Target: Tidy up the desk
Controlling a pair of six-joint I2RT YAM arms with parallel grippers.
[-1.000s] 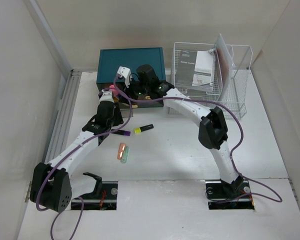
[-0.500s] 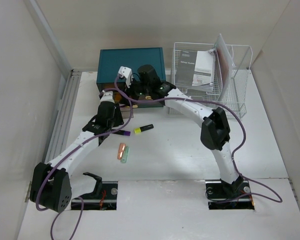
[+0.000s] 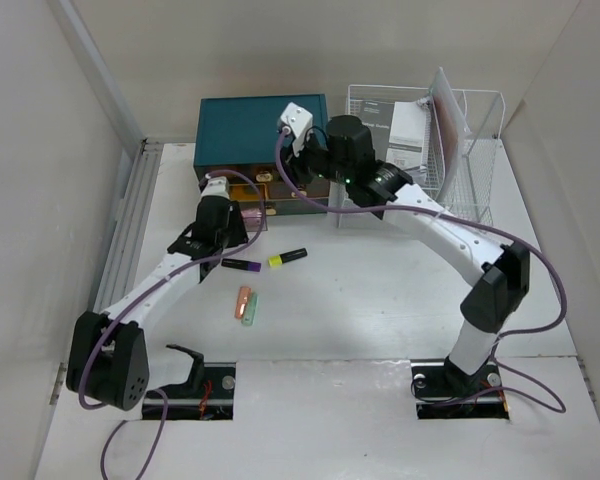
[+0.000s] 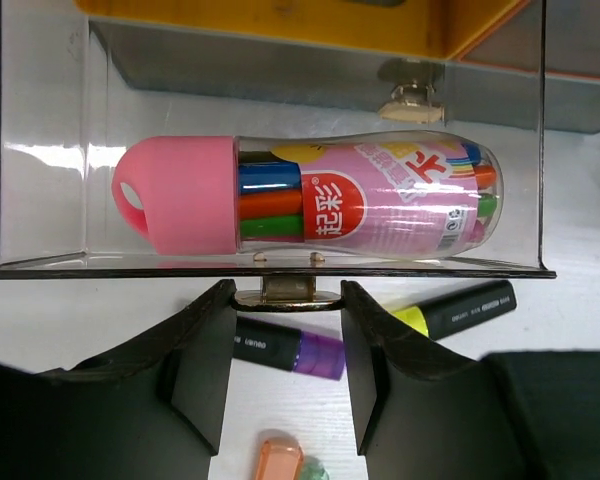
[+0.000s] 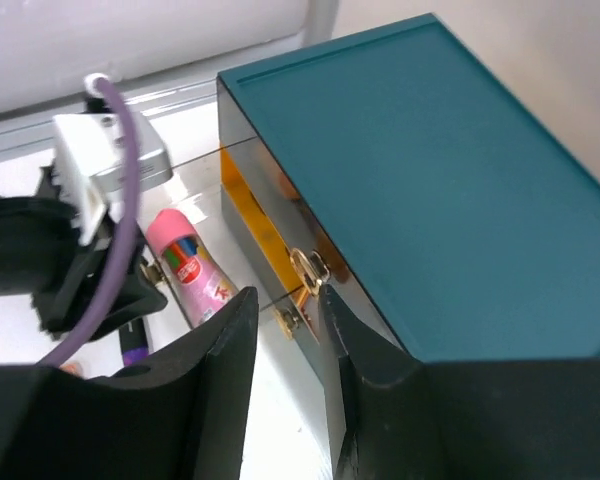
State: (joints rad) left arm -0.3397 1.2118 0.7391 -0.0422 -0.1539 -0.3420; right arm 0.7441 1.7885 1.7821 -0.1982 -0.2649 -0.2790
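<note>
The white desk point(image 3: 380, 290) bears a teal drawer box point(image 3: 263, 120) at the back. Its clear lower drawer point(image 4: 40, 160) is pulled out and holds a pink-capped bottle of markers point(image 4: 320, 195). My left gripper point(image 4: 286, 300) is shut on the drawer's brass handle point(image 4: 286, 297); in the top view it point(image 3: 232, 210) sits at the drawer front. My right gripper point(image 5: 285, 295) is partly closed and empty, raised above the box's front edge point(image 3: 302, 165). The box point(image 5: 430, 170) and the marker bottle point(image 5: 195, 265) show below it.
A purple highlighter point(image 3: 242, 266), a yellow highlighter point(image 3: 287, 258) and two small orange and green pieces point(image 3: 246, 303) lie on the desk in front of the drawer. A white wire rack point(image 3: 470, 190) with booklets point(image 3: 400, 135) stands at the back right.
My right gripper has risen from the drawer front and moved right, to above the box's front edge. My left gripper has stayed at the drawer handle.
</note>
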